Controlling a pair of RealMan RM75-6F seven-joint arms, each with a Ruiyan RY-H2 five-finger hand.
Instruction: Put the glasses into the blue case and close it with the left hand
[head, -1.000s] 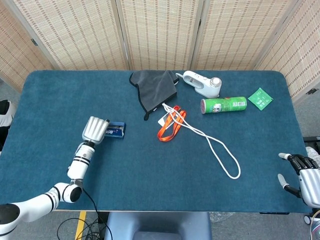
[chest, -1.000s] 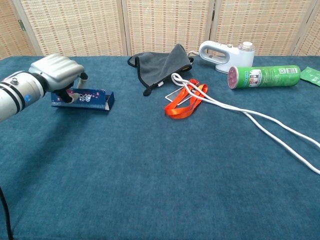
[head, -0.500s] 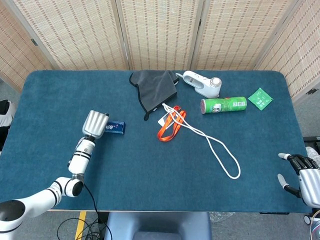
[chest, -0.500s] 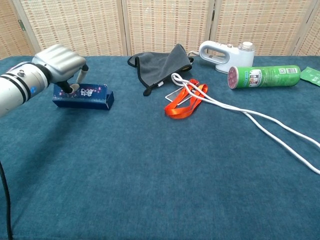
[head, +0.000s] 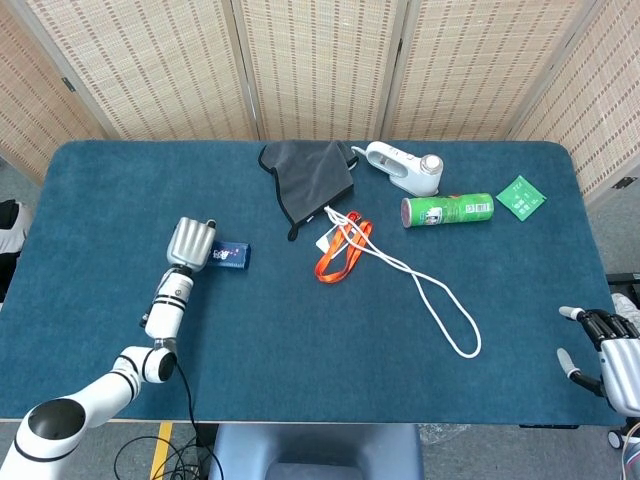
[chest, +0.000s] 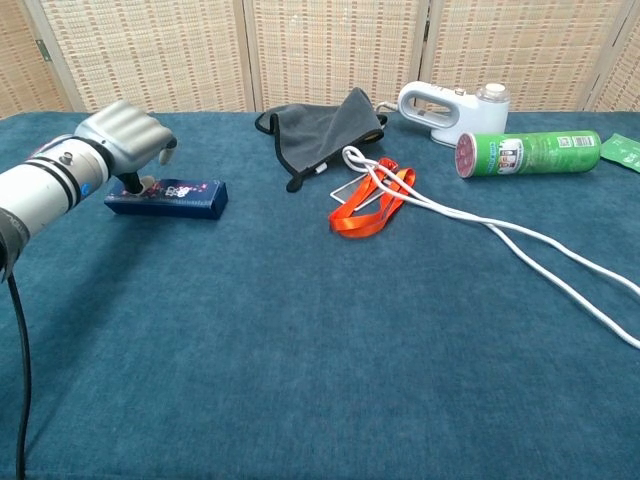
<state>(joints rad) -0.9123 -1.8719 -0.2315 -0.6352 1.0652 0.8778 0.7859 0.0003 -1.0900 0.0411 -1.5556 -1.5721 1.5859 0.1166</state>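
The blue case (chest: 178, 197) (head: 230, 257) lies closed and flat on the left part of the table, its patterned lid down. My left hand (chest: 122, 139) (head: 191, 243) is curled over the case's left end, with a finger pressing on the lid. The glasses are not visible; the shut lid hides the inside of the case. My right hand (head: 608, 350) hangs at the table's right front corner with fingers apart, holding nothing, and shows only in the head view.
A grey cloth pouch (chest: 328, 126), an orange lanyard (chest: 368, 208) and a long white cord (chest: 520, 250) lie mid-table. A white handheld appliance (chest: 450, 108), a green can (chest: 528, 152) on its side and a green packet (head: 521, 196) sit at the back right.
The case's lid has gone from standing partly open to lying flat and closed under my left hand, which has shifted slightly away from me. The right hand has not moved.
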